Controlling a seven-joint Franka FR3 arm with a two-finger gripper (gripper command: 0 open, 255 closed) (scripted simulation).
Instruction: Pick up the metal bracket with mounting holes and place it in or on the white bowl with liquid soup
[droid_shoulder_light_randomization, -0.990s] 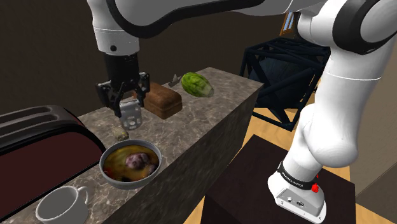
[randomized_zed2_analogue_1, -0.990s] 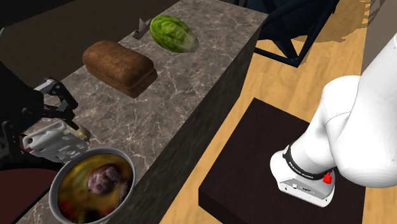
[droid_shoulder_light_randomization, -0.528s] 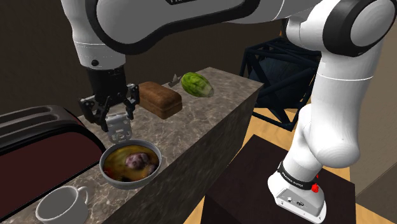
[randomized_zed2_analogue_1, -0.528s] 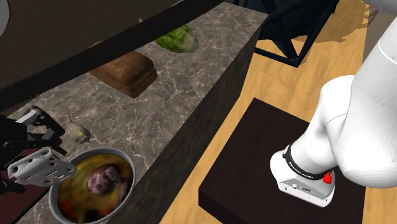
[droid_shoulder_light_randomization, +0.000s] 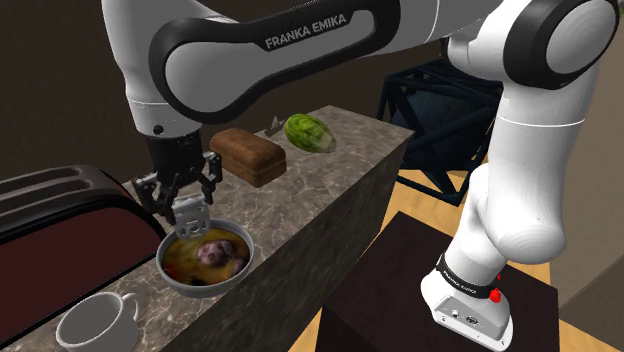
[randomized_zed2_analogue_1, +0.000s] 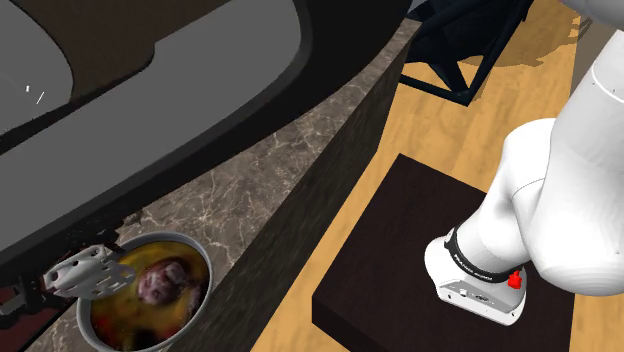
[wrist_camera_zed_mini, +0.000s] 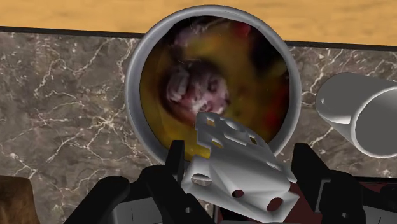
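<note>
My gripper (droid_shoulder_light_randomization: 187, 207) is shut on the grey metal bracket (droid_shoulder_light_randomization: 190, 214), a bent plate with several holes. It holds the bracket just above the far rim of the grey bowl (droid_shoulder_light_randomization: 238, 266) of yellow-brown soup with a purplish lump in it. In the wrist view the bracket (wrist_camera_zed_mini: 238, 170) sits clasped between the black fingers (wrist_camera_zed_mini: 173, 158), overlapping the near edge of the bowl (wrist_camera_zed_mini: 135, 95). In the second exterior view the bracket (randomized_zed2_analogue_1: 84, 272) hangs over the left rim of the bowl (randomized_zed2_analogue_1: 203, 268).
On the marble counter (droid_shoulder_light_randomization: 330, 185) are a brown loaf (droid_shoulder_light_randomization: 249, 155), a green lettuce (droid_shoulder_light_randomization: 311, 132), a dark toaster (droid_shoulder_light_randomization: 60, 212) and a pale mug (droid_shoulder_light_randomization: 95, 322) beside the bowl. The arm's link (randomized_zed2_analogue_1: 150, 110) covers much of the second exterior view. The dark stand (randomized_zed2_analogue_1: 430, 255) rests on a wooden floor.
The gripper, still carrying the bracket, has swung toward the toaster side and come down to the bowl's rim. The arm now blocks the loaf and lettuce in the second exterior view.
</note>
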